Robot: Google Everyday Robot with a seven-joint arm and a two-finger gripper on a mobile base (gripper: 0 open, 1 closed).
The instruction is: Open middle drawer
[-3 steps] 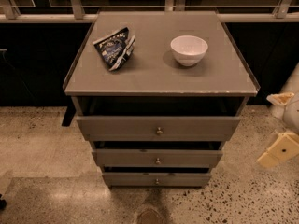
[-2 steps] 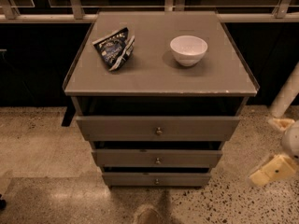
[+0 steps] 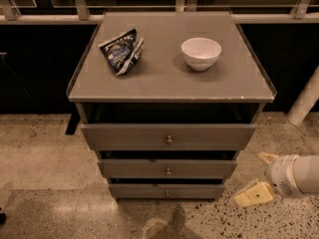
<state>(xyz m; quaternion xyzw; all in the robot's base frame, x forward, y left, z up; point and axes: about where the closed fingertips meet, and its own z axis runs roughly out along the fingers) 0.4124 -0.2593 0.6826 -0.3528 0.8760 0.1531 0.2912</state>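
Observation:
The middle drawer [image 3: 167,168] is a grey-brown flat front with a small round metal knob [image 3: 168,172] at its centre. It sits between a taller top drawer [image 3: 167,136] and a narrower bottom drawer [image 3: 167,190]. My gripper [image 3: 259,177] is low at the right, beside the cabinet's lower right corner and apart from it. Its two pale fingers [image 3: 254,195] are spread and hold nothing. It is right of the middle drawer's front, at about the height of the middle and bottom drawers.
A white bowl [image 3: 201,53] and a crumpled dark chip bag [image 3: 122,51] lie on the cabinet top [image 3: 169,83]. A railing and dark windows stand behind. Speckled floor [image 3: 45,183] lies to the left and in front. A white post [image 3: 304,103] stands at the right.
My gripper has moved left and down, from the right edge of view toward the cabinet's lower right corner. The drawers, bowl and bag have not moved.

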